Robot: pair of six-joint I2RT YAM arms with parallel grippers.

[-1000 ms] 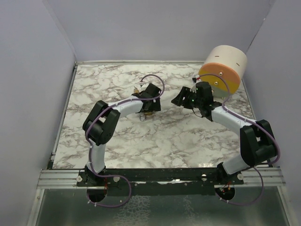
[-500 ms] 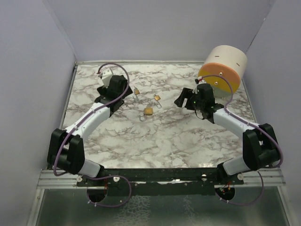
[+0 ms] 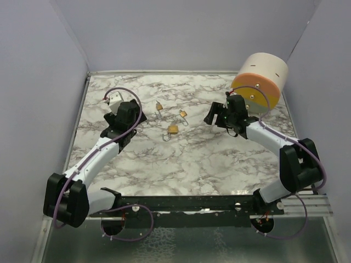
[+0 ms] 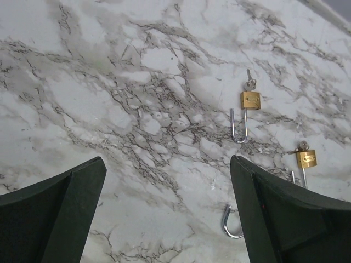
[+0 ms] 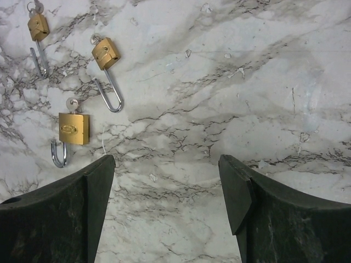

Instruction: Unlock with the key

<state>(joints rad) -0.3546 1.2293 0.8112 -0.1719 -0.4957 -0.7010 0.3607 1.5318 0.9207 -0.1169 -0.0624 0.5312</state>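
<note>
Three small brass padlocks lie on the marble table, each with a silver key in its keyhole. The back padlock [image 3: 159,107] [image 4: 250,100] [image 5: 38,26] lies nearest my left gripper, the middle padlock [image 3: 183,114] [image 4: 306,158] [image 5: 105,53] to its right, and the largest padlock [image 3: 172,130] [image 5: 73,128] in front. Its key [image 5: 72,103] sticks out at the top, and its shackle [image 4: 230,222] peeks past my left gripper's right finger. My left gripper [image 3: 138,118] [image 4: 167,164] is open and empty, left of the padlocks. My right gripper [image 3: 210,115] [image 5: 164,159] is open and empty to their right.
A large cream and orange cylinder [image 3: 260,79] stands at the back right corner, just behind my right arm. Grey walls close in the table [image 3: 192,159] on the left, back and right.
My left arm has swung from above the padlocks out to the left, uncovering all three. My right gripper has opened wider and edged slightly back.
</note>
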